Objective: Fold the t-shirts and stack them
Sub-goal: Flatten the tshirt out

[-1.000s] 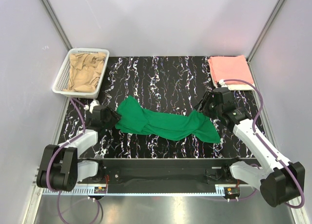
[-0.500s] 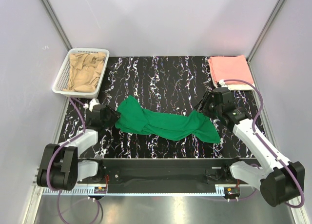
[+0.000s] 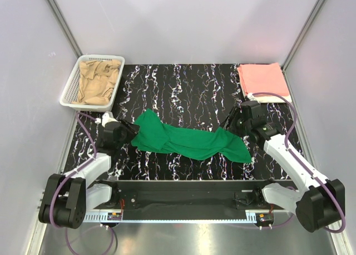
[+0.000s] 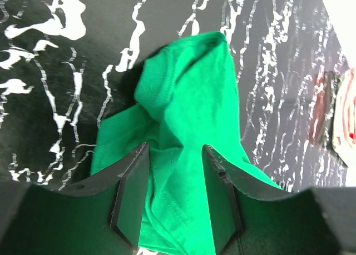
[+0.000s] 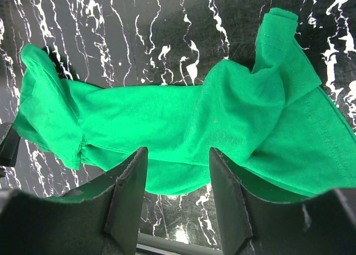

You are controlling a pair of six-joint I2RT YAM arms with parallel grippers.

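green t-shirt (image 3: 189, 141) lies rumpled lengthwise across the tabletop (image 3: 183, 88). my left gripper (image 4: 175, 155) straddles its left end; clamped or not, i cannot tell. right gripper (image 5: 177, 160), jaws apart, hangs over the right end, presumably to stretch it flat.

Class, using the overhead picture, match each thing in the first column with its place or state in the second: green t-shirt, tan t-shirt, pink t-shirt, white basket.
Column one
1. green t-shirt
2. tan t-shirt
3. pink t-shirt
4. white basket

Column two
a. folded flat at the far right corner
b. standing at the far left corner of the table
c. crumpled inside the basket
d. lying stretched out, unfolded, across the middle

Pairs: 1-d, 2-c, 3-a, 4-b
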